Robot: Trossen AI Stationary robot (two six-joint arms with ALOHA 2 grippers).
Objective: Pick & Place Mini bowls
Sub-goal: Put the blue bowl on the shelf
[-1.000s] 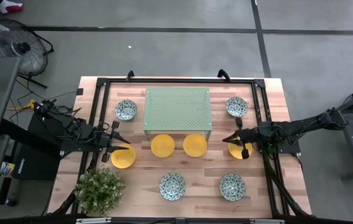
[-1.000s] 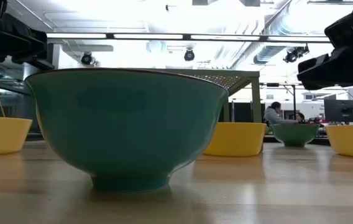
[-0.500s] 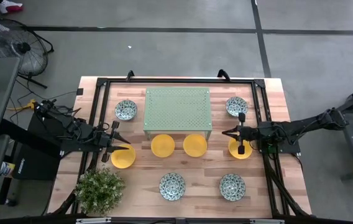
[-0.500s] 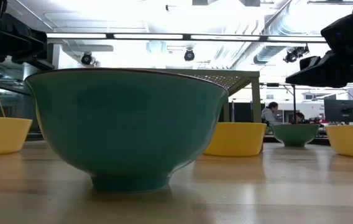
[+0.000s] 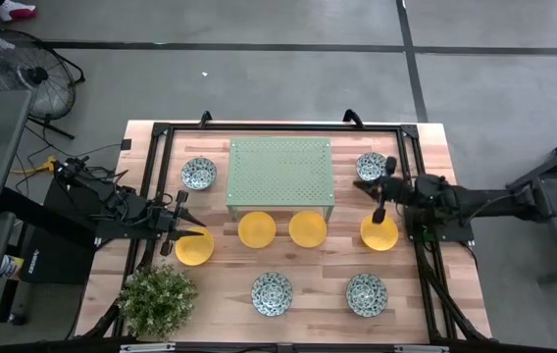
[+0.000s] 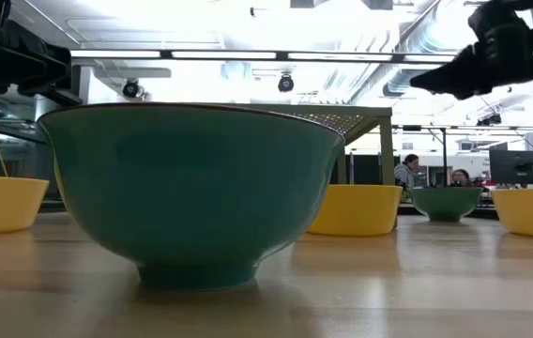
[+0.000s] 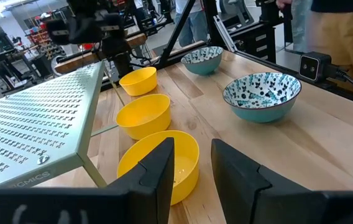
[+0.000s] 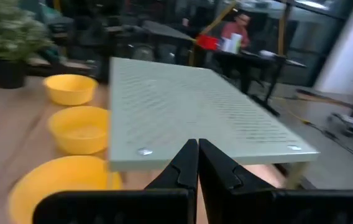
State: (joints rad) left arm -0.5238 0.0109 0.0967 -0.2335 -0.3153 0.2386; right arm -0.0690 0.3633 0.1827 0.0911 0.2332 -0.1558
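The high view shows four yellow mini bowls and four patterned ones, each standing on its foot on the table. My left gripper hangs open over the left yellow bowl without touching it. My right gripper is shut and raised, between the far right patterned bowl and the right yellow bowl. It points toward the pale green stand. In the low view it is high up.
The pale green perforated stand sits at the table's far middle, with two yellow bowls at its near edge. A potted plant stands at the near left corner. A black frame runs around the work area. People are in the room beyond.
My right gripper has risen from beside the right yellow bowl and moved toward the table's far edge, nearer the far right patterned bowl, turning as it went. The bowls have stayed in place.
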